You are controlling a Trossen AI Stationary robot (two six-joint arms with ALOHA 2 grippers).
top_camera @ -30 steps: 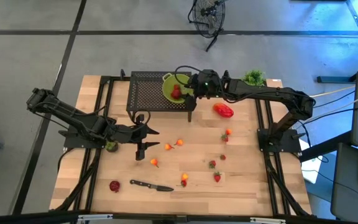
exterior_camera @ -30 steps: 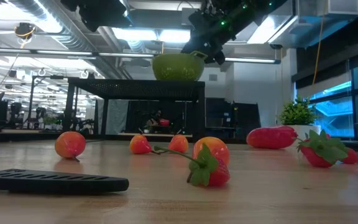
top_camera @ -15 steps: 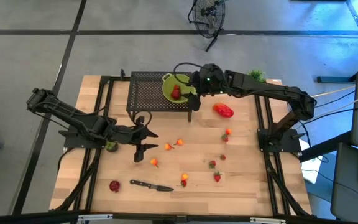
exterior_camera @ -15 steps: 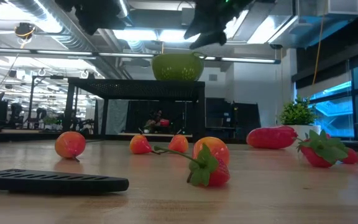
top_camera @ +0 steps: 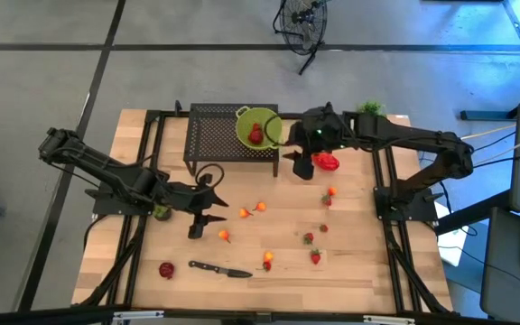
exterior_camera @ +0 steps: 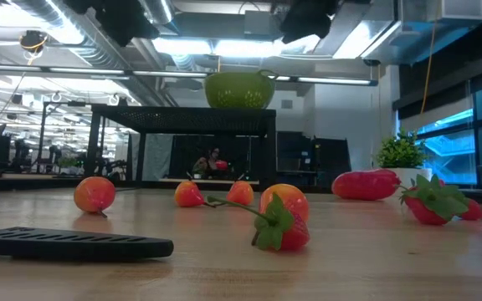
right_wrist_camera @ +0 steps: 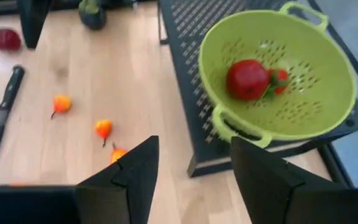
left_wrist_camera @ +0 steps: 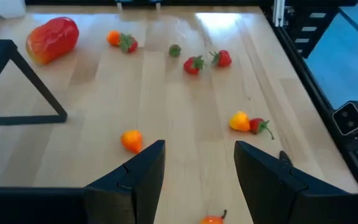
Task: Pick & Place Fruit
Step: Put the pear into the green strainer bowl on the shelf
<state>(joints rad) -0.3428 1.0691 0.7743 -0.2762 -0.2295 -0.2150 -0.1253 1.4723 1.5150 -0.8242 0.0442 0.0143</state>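
Right tool [top_camera: 300, 166]: parted, empty, just beside glossy red oblong fruit [top_camera: 326, 162]. Left tool [top_camera: 204, 219]: parted, empty, near orange fruit [top_camera: 225, 236].

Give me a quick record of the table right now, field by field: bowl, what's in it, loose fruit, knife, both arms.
bowl: lime-green bowl on black mesh stand
contents: red fruit
loose fruit: large red piece, small pieces scattered on the table
knife: black-handled knife, near front edge
left gripper: open, empty, over table
right gripper: open, empty, beside stand
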